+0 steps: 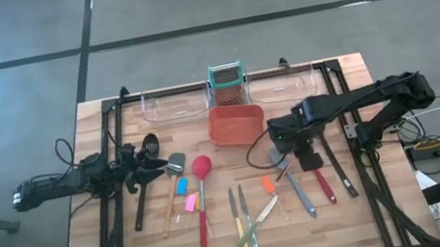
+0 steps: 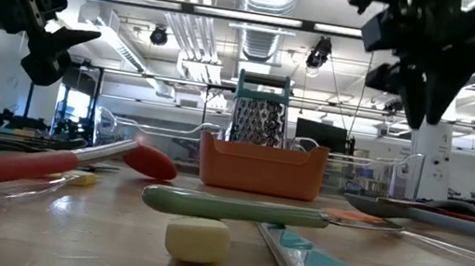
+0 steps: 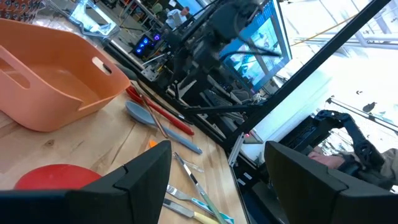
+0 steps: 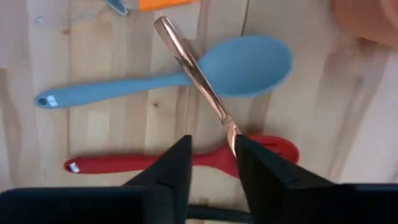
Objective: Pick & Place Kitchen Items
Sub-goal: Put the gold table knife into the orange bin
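Slim utensils lie flat in a row across the wooden table: a black spoon (image 1: 145,187), a red spoon (image 1: 203,190), blue (image 1: 181,186), pink (image 1: 190,202) and orange (image 1: 267,185) scrapers, and knives (image 1: 238,216). My right gripper (image 1: 282,141) (image 4: 212,146) hangs open by a narrow gap, raised above a grey-blue spoon (image 4: 186,74), a red spoon (image 4: 155,163) and a copper-coloured handle (image 4: 196,78). That handle lies across the grey-blue spoon and runs out of sight behind one finger. My left gripper (image 1: 147,162) (image 3: 217,149) is wide open above the black spoon's head and holds nothing.
The red-orange bin (image 1: 235,123) (image 3: 50,81) stands at mid table between the arms, with the teal box grater (image 1: 228,86) just behind it. Two clear trays (image 1: 173,104) (image 1: 286,84) sit along the far edge. Black frame rails (image 1: 116,205) (image 1: 366,179) run down both sides.
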